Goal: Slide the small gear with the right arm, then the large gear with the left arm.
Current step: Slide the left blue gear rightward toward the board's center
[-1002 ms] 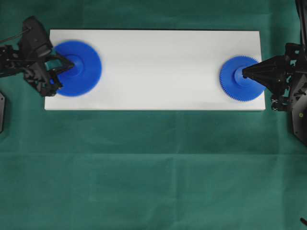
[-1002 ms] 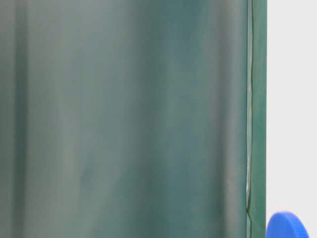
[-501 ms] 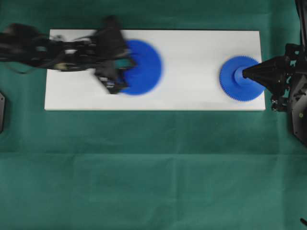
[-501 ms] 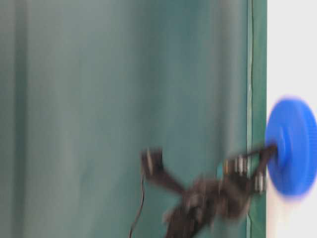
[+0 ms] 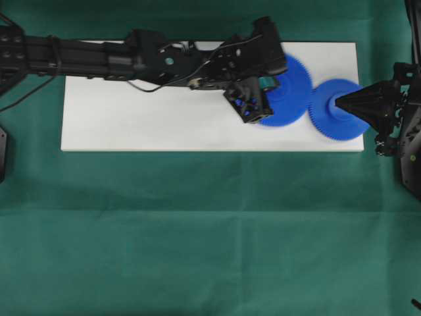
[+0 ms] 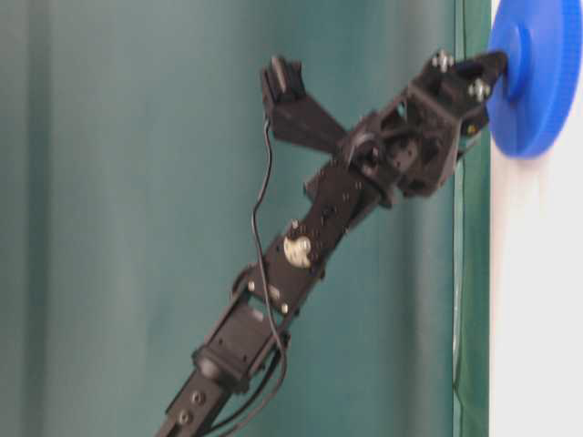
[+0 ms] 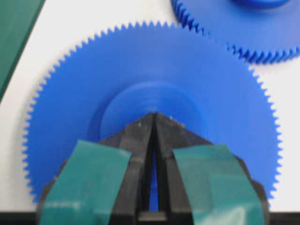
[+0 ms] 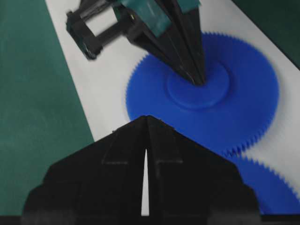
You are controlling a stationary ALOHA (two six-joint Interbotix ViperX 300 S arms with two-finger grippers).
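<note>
Second step is on: the left arm (image 5: 131, 56) is stretched w/ its elbow over the far edge of the white board (image 5: 131, 125), its gripper (image 5: 275, 80) tips planted at the hub of the large gear (image 5: 289, 89). Left wrist view shows the two fingers (image 7: 140, 136) pinched together to a point, just a thin slit between them, nothing clamped — it's poking, not grasping. Large gear sits toward the right end of the board, its rim right up against the small gear (image 5: 339, 108); teeth look meshed or touching, tho the frame is a bit blurred there so can't swear to it.

The right arm (image 5: 401, 112) holds its gripper (image 5: 337, 103) clear of the small gear's hub near the board's right end, wedge pressed closed too, also gripping nothing.

Judging by that, small gear's slide is done and the large one is about home. Next move prob calls for easing off the push so the small gear isn't shoved off the board's end, then lifting the tips straight up out of the hub.
</note>
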